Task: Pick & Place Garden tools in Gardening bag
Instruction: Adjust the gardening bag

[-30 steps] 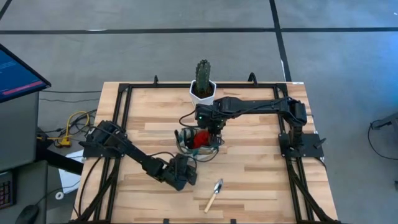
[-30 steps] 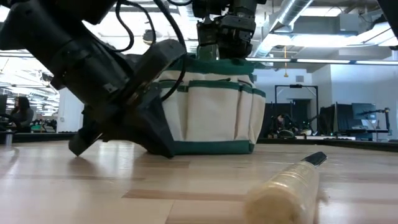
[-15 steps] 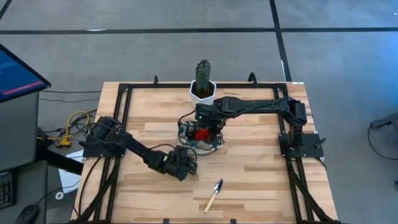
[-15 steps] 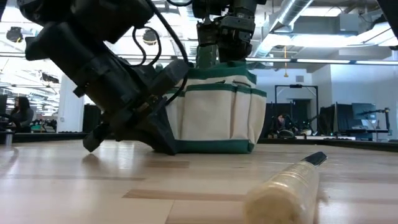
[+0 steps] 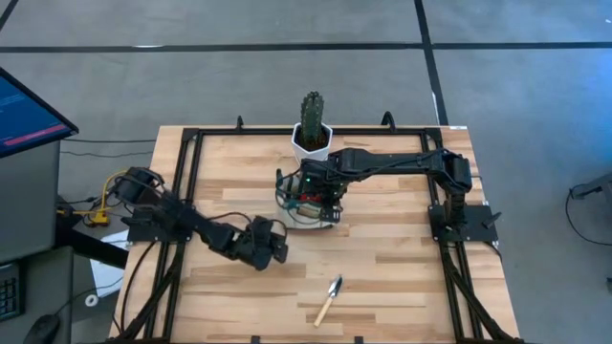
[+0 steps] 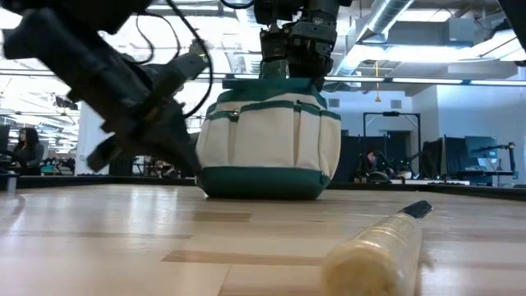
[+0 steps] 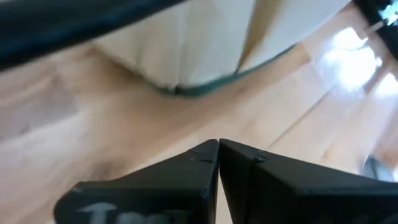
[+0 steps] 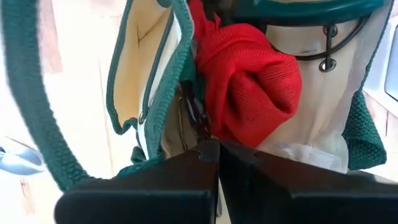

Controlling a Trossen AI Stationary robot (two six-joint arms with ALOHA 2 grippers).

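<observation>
Two dark arms work over a pale wooden desk (image 5: pixel 382 277) of butcher-block planks, framed by black rails.

The gardening bag (image 5: pixel 304 199) stands upright near the middle of the desk, toward the far edge. It is a soft cream fabric tote, rounded at the sides, with dark green trim along the base, green binding on its pockets and knitted green loop handles. In the low view the bag (image 6: pixel 269 146) sits flat on its base.

The right end effector (image 5: pixel 320 191) hangs directly over the bag's open mouth, its fingers pressed together with nothing between them. Its wrist camera looks down into the bag, where a bunched red knitted piece (image 8: pixel 249 87) lies against the cream lining, beside a dark metal tool (image 8: pixel 194 106).

The left end effector (image 5: pixel 271 244) sits low over the desk near the bag's front-left side, apart from it, fingers closed and empty.

One trowel (image 5: pixel 328 299) lies flat near the front edge, with a light wooden handle and a dull metal blade.

At the middle of the far edge a green ribbed cactus (image 5: pixel 312 113) rises from a white hexagonal pot (image 5: pixel 311 143).

Grey floor surrounds the desk; an office with ceiling ducts, strip lights and monitors shows behind.
</observation>
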